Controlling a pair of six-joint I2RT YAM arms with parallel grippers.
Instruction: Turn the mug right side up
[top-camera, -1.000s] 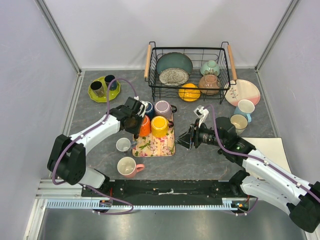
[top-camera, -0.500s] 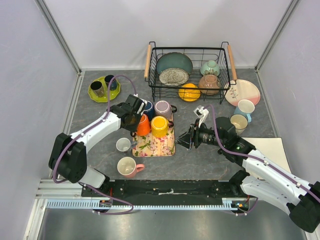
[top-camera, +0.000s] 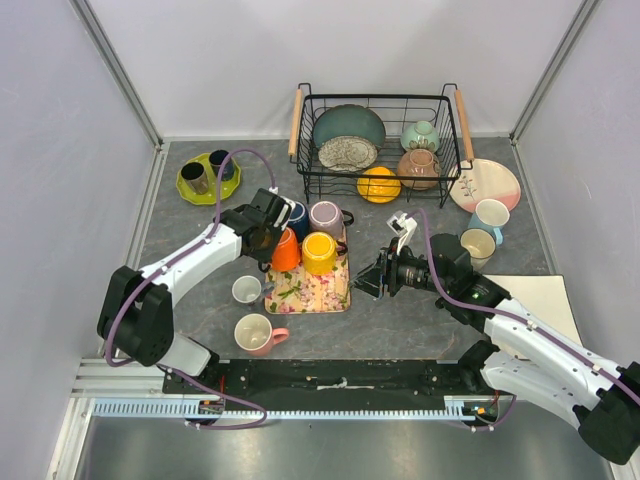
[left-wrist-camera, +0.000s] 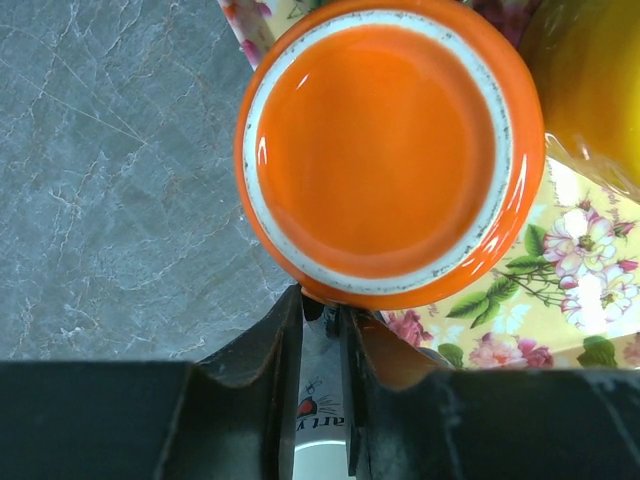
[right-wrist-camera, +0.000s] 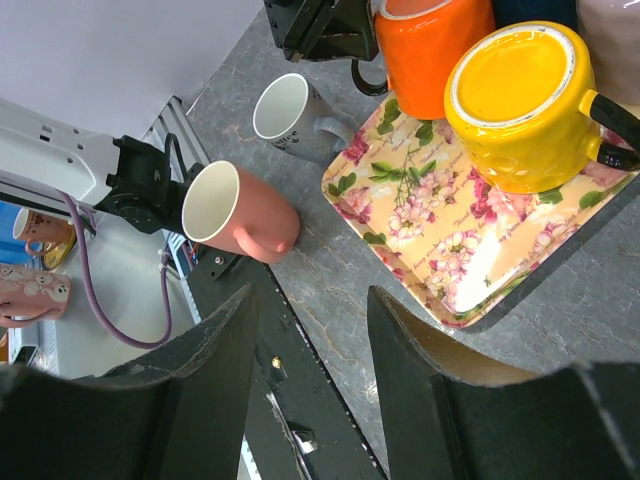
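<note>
An orange mug (top-camera: 287, 250) stands upside down at the far left of the flowered tray (top-camera: 310, 292), slightly tilted. In the left wrist view its base (left-wrist-camera: 390, 150) faces the camera. My left gripper (top-camera: 268, 240) is shut on the mug's dark handle (right-wrist-camera: 365, 75), which sits between the fingers (left-wrist-camera: 285, 345) with only a narrow gap. My right gripper (top-camera: 368, 283) is open and empty, well above the table just right of the tray; it also shows in the right wrist view (right-wrist-camera: 310, 300).
A yellow mug (top-camera: 319, 251) is upside down on the tray beside the orange one, with a mauve mug (top-camera: 326, 216) and a dark blue mug (top-camera: 298, 218) behind. A white mug (top-camera: 246, 290) and a pink mug (top-camera: 256, 333) are left of the tray. A dish rack (top-camera: 378, 145) stands behind.
My left gripper has shifted slightly up and back with the orange mug's handle, and the mug now leans a little. The right arm has not moved.
</note>
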